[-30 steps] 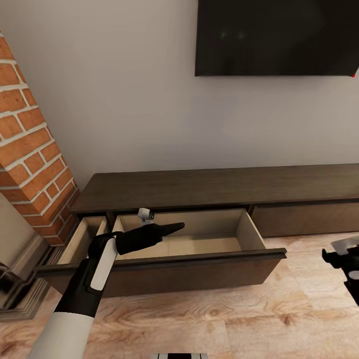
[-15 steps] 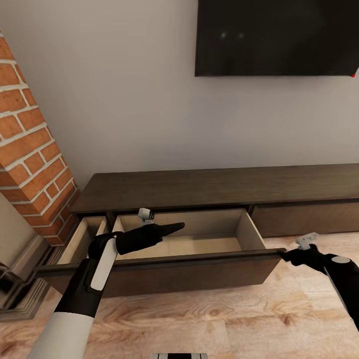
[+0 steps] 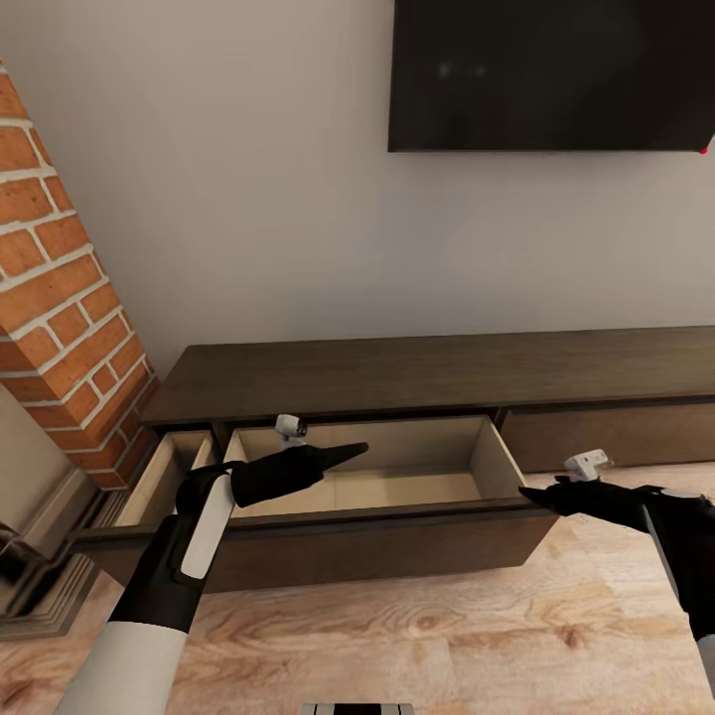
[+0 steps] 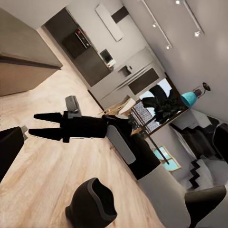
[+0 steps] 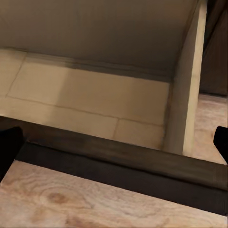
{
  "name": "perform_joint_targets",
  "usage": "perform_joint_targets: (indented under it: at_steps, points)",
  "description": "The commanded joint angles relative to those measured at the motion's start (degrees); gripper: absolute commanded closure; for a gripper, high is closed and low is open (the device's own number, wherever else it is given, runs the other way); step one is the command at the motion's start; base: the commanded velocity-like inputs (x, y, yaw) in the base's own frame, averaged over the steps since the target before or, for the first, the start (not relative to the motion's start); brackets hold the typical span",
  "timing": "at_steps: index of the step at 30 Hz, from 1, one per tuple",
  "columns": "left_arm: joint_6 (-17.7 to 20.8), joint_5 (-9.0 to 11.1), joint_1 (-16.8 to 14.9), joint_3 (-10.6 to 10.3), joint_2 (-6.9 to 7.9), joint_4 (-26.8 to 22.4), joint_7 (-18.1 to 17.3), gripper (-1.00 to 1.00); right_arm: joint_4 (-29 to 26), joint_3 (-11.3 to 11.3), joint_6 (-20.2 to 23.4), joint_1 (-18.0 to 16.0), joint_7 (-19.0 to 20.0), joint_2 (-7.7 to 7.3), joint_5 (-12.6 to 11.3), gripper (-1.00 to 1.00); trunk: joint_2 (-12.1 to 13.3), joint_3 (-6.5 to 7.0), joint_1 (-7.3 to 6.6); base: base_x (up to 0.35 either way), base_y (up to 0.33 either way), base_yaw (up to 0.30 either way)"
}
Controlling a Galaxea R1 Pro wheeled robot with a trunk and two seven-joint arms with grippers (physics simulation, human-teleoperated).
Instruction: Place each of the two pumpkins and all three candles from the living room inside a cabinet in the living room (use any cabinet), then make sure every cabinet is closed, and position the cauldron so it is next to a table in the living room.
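Observation:
The long dark-brown cabinet [image 3: 437, 372] runs along the wall, and its middle drawer [image 3: 377, 546] is pulled out. The part of the drawer's pale floor that I can see is bare. My left gripper [image 3: 353, 453] hovers over that drawer's left part, open and holding nothing. My right gripper [image 3: 531, 494] is at the drawer's right front corner. Its fingers are spread wide along the front rim [image 5: 118, 156], and it is open in the left wrist view [image 4: 40, 124] too. A black rounded pot shape, likely the cauldron [image 4: 92, 206], sits on the floor. The pumpkins and candles are out of view.
A second drawer [image 3: 164, 477] at the cabinet's left end is also pulled out, right beside the brick fireplace [image 3: 60, 328]. A dark TV [image 3: 551, 74] hangs on the wall above. Wooden floor [image 3: 447, 636] lies in front of the cabinet.
My right arm has swung in from the right edge to the open drawer's right front corner. The left arm and both drawers have not moved.

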Motion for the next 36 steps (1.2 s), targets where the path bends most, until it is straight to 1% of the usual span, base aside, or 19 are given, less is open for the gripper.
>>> perform_joint_targets:
  at_steps: [1, 3, 5, 6, 8, 9, 11, 13, 15, 19, 25, 30, 36]
  points:
    - [-0.03, -0.09, 0.00, -0.02, 0.00, 0.01, 0.00, -1.00, -0.93, -0.02, 0.09, 0.00, 0.04, 0.40, 0.04, -1.00, 0.00, 0.00, 0.00, 0.000, 0.000, 0.000]
    - [-0.12, -0.18, 0.00, -0.06, 0.00, -0.01, 0.00, -1.00, -2.44, -0.04, 0.19, 0.00, 0.11, 0.77, -0.04, -1.00, 0.00, 0.00, 0.00, 0.000, 0.000, 0.000]
    - [-0.55, -0.21, 0.00, -0.08, 0.00, 0.00, 0.00, -1.00, -3.42, -0.04, 0.25, 0.00, 0.18, 0.93, -0.99, -1.00, 0.00, 0.00, 0.00, 0.000, 0.000, 0.000]
    - [-1.06, -0.22, 0.02, -0.12, 0.00, -0.01, 0.00, -1.00, -3.92, -0.07, 0.32, 0.00, 0.19, 0.98, -2.60, -1.00, 0.00, 0.00, 0.00, 0.000, 0.000, 0.000]
    - [-2.18, -0.17, 0.03, -0.28, 0.00, 0.02, 0.00, -1.00, -4.54, -0.15, 1.75, 0.00, 0.09, 0.87, -9.98, -1.00, 0.00, 0.00, 0.00, 0.000, 0.000, 0.000]
    - [-2.41, -0.16, 0.02, -0.31, 0.00, 0.02, 0.00, -1.00, -4.65, -0.17, 2.51, 0.00, 0.00, 0.80, -12.74, -1.00, 0.00, 0.00, 0.00, 0.000, 0.000, 0.000]
    - [-2.65, -0.16, 0.02, -0.34, 0.00, 0.02, 0.00, -1.00, -4.77, -0.20, 3.66, 0.00, -0.11, 0.72, -17.20, -1.00, 0.00, 0.00, 0.00, 0.000, 0.000, 0.000]
    - [-2.76, -0.15, 0.04, -0.36, 0.00, 0.02, 0.00, -1.00, -4.82, -0.21, 4.21, 0.00, -0.17, 0.77, -19.97, -1.00, 0.00, 0.00, 0.00, 0.000, 0.000, 0.000]
    - [-2.79, -0.15, 0.03, -0.36, 0.00, 0.00, 0.00, -1.00, -4.84, -0.14, 4.37, 0.00, -0.23, 0.87, -20.50, -1.00, 0.00, 0.00, 0.00, 0.000, 0.000, 0.000]
    - [-2.81, -0.17, 0.04, -0.37, 0.02, 0.00, 0.08, -1.00, -5.13, 0.09, 4.41, 0.00, -0.22, 0.96, -20.83, -1.00, 0.00, 0.00, 0.00, 0.000, 0.000, 0.000]
    - [-2.65, -0.30, 0.00, -0.37, 0.16, -0.09, 0.16, -1.00, -6.38, 0.36, 4.30, 0.00, -0.19, 1.04, -20.87, -1.00, 0.00, 0.00, 0.00, 0.000, 0.000, 0.000]
    - [-2.81, 0.17, 0.01, -0.37, 0.52, -0.30, -0.34, -1.00, -6.22, 0.31, 3.87, 0.01, -0.10, 1.11, -21.18, -1.00, 0.00, 0.00, 0.00, 0.000, 0.000, 0.000]
    - [-2.81, 0.12, 0.04, -0.45, 0.43, -0.59, -0.41, -1.00, -5.83, 0.31, 3.79, 0.00, -0.17, 1.11, -21.27, -1.00, 0.00, 0.00, 0.00, 0.000, 0.000, 0.000]
